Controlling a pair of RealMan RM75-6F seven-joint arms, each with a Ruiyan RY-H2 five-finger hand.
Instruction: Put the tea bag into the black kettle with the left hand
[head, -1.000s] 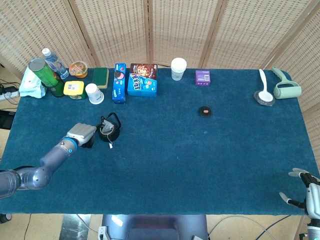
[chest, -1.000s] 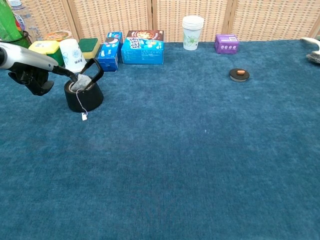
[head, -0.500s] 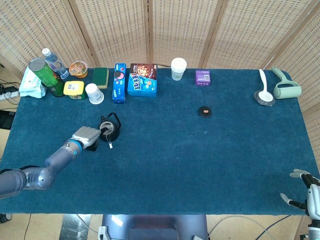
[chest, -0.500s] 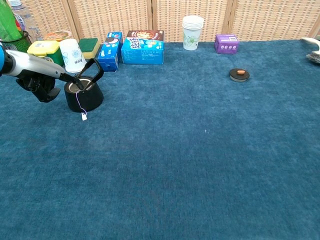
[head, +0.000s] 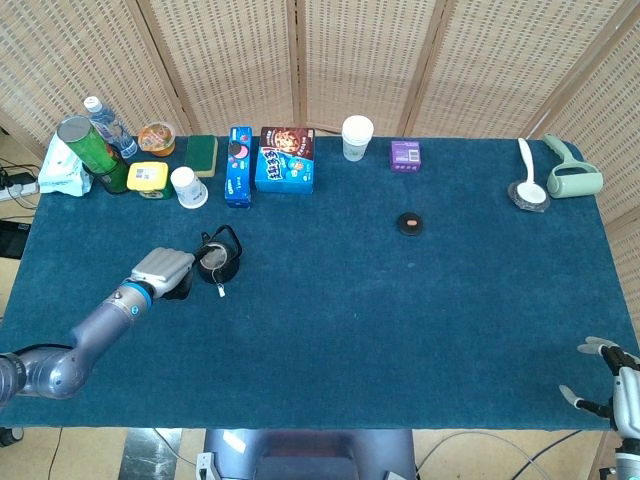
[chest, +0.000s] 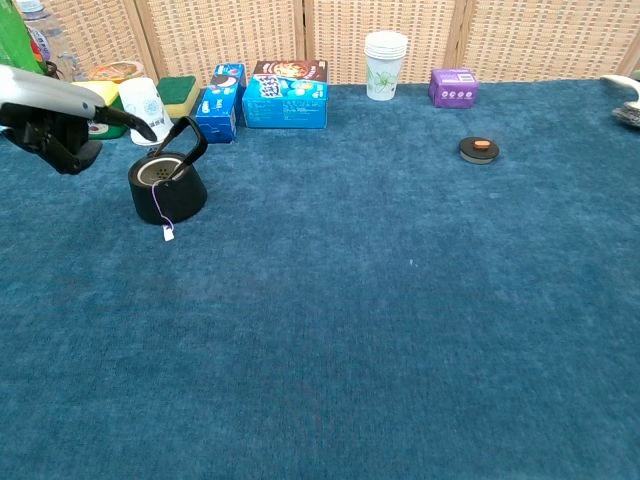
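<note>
The black kettle (head: 219, 262) (chest: 168, 187) stands open at the left of the blue table, handle upright. The tea bag (head: 211, 258) (chest: 159, 172) lies inside its mouth as a greyish patch. Its string runs down the kettle's front and the small tag (chest: 168, 233) (head: 221, 291) rests on the cloth. My left hand (head: 164, 271) (chest: 58, 117) hovers just left of the kettle, raised clear of it, holding nothing, with one finger stretched toward the handle. At the table's near right corner my right hand (head: 607, 385) stays with fingers spread and empty.
The kettle's lid (head: 410, 223) (chest: 479, 149) lies mid-table. Behind the kettle stand a white cup (chest: 143, 108), a yellow tub (chest: 88, 96), a sponge (chest: 180, 92) and blue snack boxes (chest: 287, 92). Further right are a paper cup (chest: 386, 64) and purple box (chest: 453, 86).
The tea bag dropped from the kettle's rim down into its mouth. My left hand let it go, then rose and drew back to the left, away from the kettle.
</note>
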